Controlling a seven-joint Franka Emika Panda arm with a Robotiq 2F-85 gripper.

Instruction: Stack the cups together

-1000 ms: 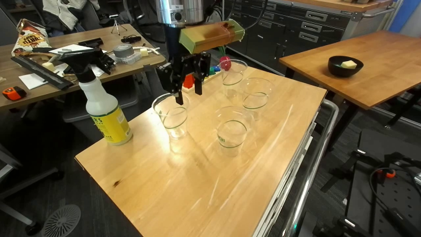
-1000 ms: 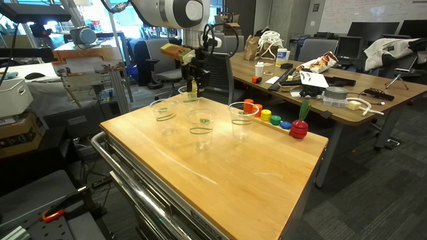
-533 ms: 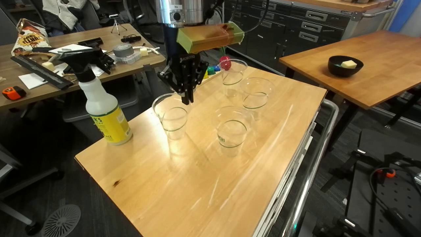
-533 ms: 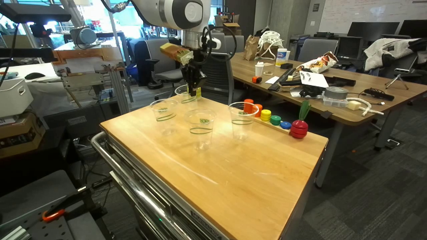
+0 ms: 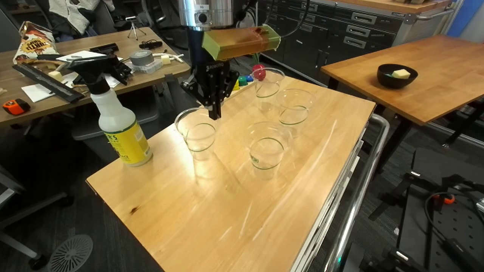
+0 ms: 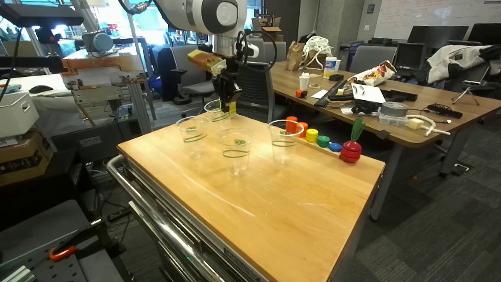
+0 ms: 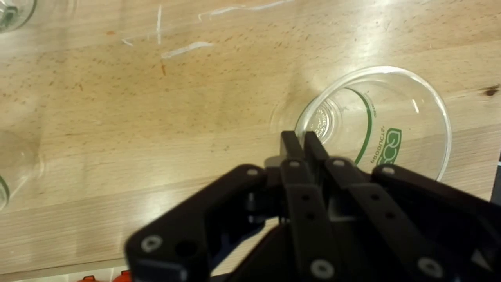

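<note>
Several clear plastic cups with green bands stand on the wooden cart top. My gripper (image 7: pixel 300 137) is shut on the rim of the cup (image 7: pixel 415 105) nearest the spray bottle, one finger inside and one outside the wall. In an exterior view, the fingers of my gripper (image 5: pixel 214 114) come down at that cup's (image 5: pixel 196 141) rim; it looks upright on the wood. A second cup (image 5: pixel 266 151) stands beside it, then another cup (image 5: pixel 296 107), and a cup (image 6: pixel 283 143) by the toy pegs. Parts of two cups show at the wrist view's left edge, including a cup (image 7: pixel 13 168).
Close to the held cup is a yellow-labelled spray bottle (image 5: pixel 128 145). Coloured toy pegs (image 6: pixel 312 136) and a red radish toy (image 6: pixel 351 152) line one edge. A metal rail (image 5: pixel 357 219) runs along a side. On a separate table sits a black bowl (image 5: pixel 393 84).
The jaws have gone from open to shut around the cup's rim. With that, the cup and gripper have shifted slightly; the remaining cups stay where they were.
</note>
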